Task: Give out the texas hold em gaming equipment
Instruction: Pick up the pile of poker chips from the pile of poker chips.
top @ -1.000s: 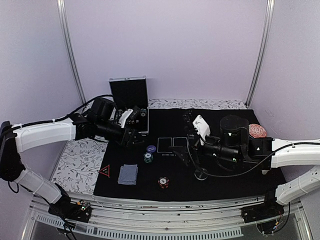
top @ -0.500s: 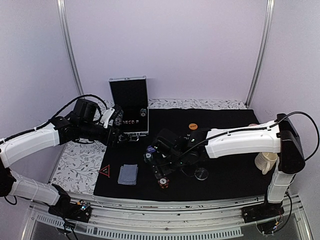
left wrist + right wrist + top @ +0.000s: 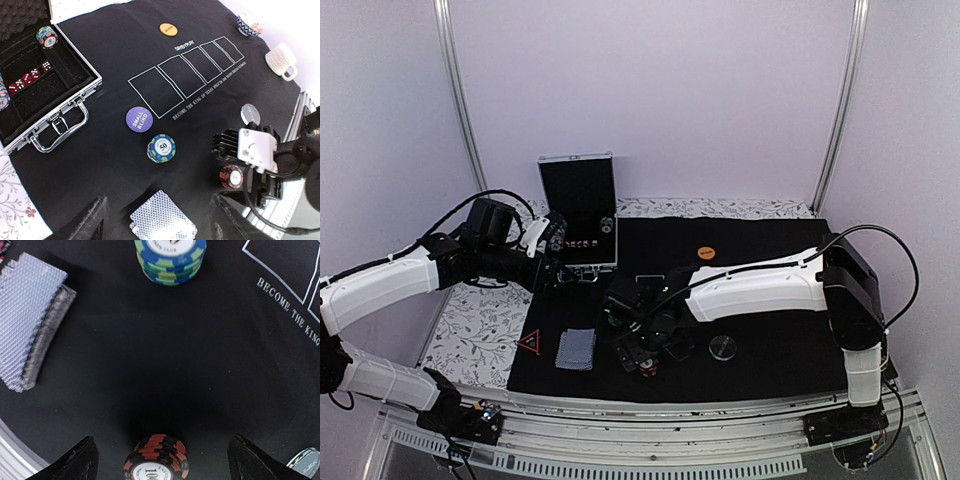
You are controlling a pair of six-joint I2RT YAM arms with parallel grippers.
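A red-black chip stack stands on the black mat, between the fingers of my right gripper. The jaws are open, with a gap on each side of the stack. From above, the right gripper hovers just behind this stack. A green-blue chip stack, a purple small-blind disc and a deck of patterned cards lie further left. My left gripper is open and empty, up near the case. A red triangle sits beside the cards.
The open metal case holds dice and more chips. An orange disc lies beyond the printed rectangles, and a clear disc sits right of the right gripper. A white mug and a patterned bowl stand at the mat's right.
My right arm has swung left across the mat and come down around the red-black stack, its jaws narrowing slightly. My left arm drew back toward the case and then held still.
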